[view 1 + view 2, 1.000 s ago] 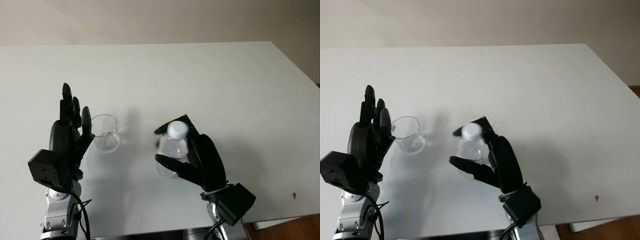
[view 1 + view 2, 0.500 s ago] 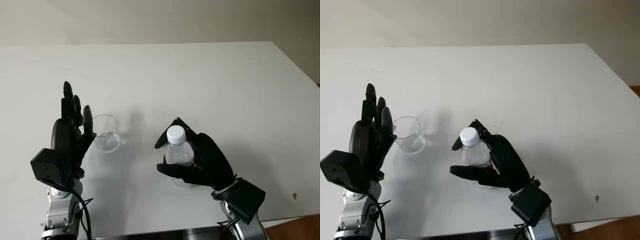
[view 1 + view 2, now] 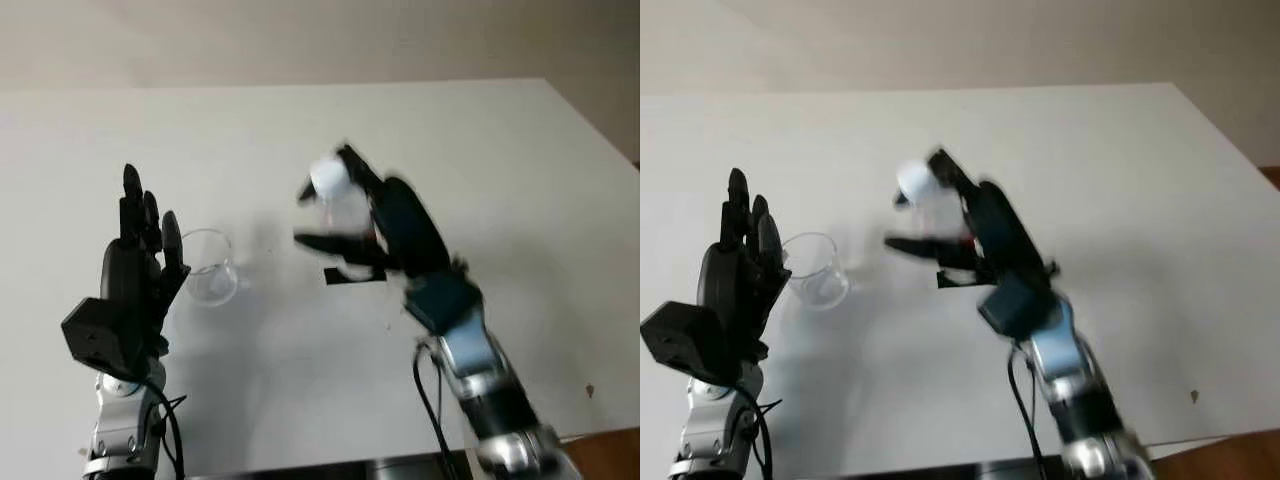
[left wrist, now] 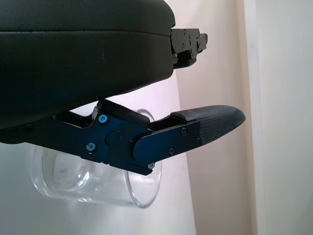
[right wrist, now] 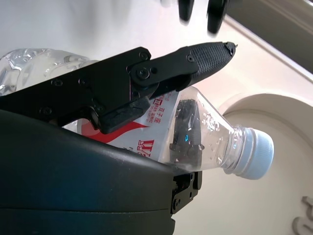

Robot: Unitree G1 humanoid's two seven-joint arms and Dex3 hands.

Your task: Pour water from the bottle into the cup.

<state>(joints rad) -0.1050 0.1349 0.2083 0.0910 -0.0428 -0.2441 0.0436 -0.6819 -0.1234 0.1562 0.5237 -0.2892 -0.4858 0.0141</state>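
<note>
Item 1. Clear plastic water bottle with white screw cap and red-printed label (image 5: pixel 161 117): held in my right hand (image 3: pixel 385 235), fingers wrapped round its body, raised off the white table (image 3: pixel 520 180) and leaning cap-first toward the cup. I judge this the carry toward pouring height. The cap is on, so no water can leave as things stand.

Item 2. Clear round glass cup (image 3: pixel 210 268): upright on the table, well apart from the bottle, mouth open. Standing there, I judge, to receive the pour.

Item 3. My left hand (image 3: pixel 140 275): open, holding nothing, fingers pointing up just beside the cup. Likely placed to steady or guard it; whether any finger (image 4: pixel 205 122) touches the glass I cannot tell.

Item 4. Small dark patch (image 3: pixel 345 275) on the table below the bottle: what it is I cannot tell.

Not made out: the bottle's water level; the bottle's lower body, covered by my palm; whether the cup holds any water; the head views of the bottle and right hand are smeared.
</note>
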